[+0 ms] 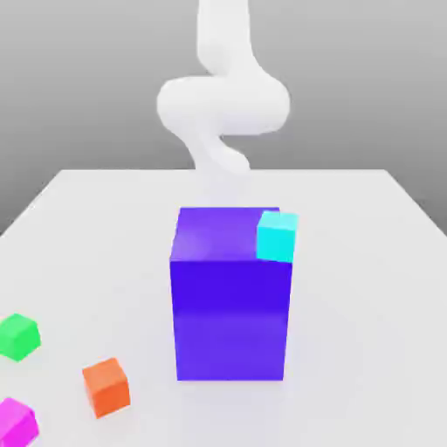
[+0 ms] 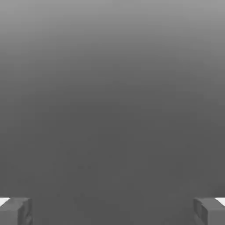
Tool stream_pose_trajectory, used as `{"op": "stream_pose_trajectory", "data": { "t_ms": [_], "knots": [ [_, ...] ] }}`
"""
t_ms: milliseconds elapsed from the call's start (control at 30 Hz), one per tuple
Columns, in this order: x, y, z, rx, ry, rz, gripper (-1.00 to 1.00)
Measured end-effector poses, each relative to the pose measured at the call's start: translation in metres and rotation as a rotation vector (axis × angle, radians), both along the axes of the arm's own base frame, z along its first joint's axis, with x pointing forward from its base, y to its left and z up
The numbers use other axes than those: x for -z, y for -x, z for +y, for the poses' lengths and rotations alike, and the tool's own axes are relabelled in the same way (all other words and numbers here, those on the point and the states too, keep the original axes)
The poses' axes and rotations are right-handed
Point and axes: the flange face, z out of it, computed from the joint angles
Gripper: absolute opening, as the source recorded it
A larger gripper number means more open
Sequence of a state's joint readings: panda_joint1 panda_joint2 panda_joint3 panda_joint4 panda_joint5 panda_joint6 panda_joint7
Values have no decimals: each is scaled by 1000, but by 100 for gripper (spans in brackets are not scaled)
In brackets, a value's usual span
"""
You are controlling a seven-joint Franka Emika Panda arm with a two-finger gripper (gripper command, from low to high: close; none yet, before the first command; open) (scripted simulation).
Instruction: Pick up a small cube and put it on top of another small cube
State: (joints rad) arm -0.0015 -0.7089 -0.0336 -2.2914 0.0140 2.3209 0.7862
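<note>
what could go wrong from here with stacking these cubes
The cyan cube is at the edge of the tall blue block's top, so a slight nudge might tip it off. The orange cube sits turned at an angle, so the open hand could catch its corners and grip it crooked.

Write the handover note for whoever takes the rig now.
Fingers: open, nothing between them.
Exterior view: cyan cube at the top right of the big blue block; whether it rests there I can't tell. Green cube, orange cube and magenta cube on the table, toward the left.
Done: no small cube stacked on another.
Left: pick one, place it on another; which pair isn't specified.
</note>
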Motion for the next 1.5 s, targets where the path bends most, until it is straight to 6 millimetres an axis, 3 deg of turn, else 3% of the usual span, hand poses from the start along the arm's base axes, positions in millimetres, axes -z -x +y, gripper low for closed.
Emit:
{"op": "stream_pose_trajectory", "data": {
  "t_ms": [267, 533, 667, 800, 1033, 1167, 1200, 1400, 1500],
  "knots": [
    [104, -86, -63, 75, -78, 193, 0],
    [228, -134, -132, 178, -134, 375, 0],
    [295, -140, -173, 249, -154, 463, 0],
    [363, -139, -203, 301, -161, 553, 0],
    [479, -109, -258, 409, -157, 708, 0],
    [541, -104, -265, 422, -154, 727, 0],
    [551, -103, -265, 423, -154, 728, -100],
    [557, -103, -265, 423, -155, 728, -100],
    [528, -104, -266, 422, -154, 728, -100]
  ]
}}
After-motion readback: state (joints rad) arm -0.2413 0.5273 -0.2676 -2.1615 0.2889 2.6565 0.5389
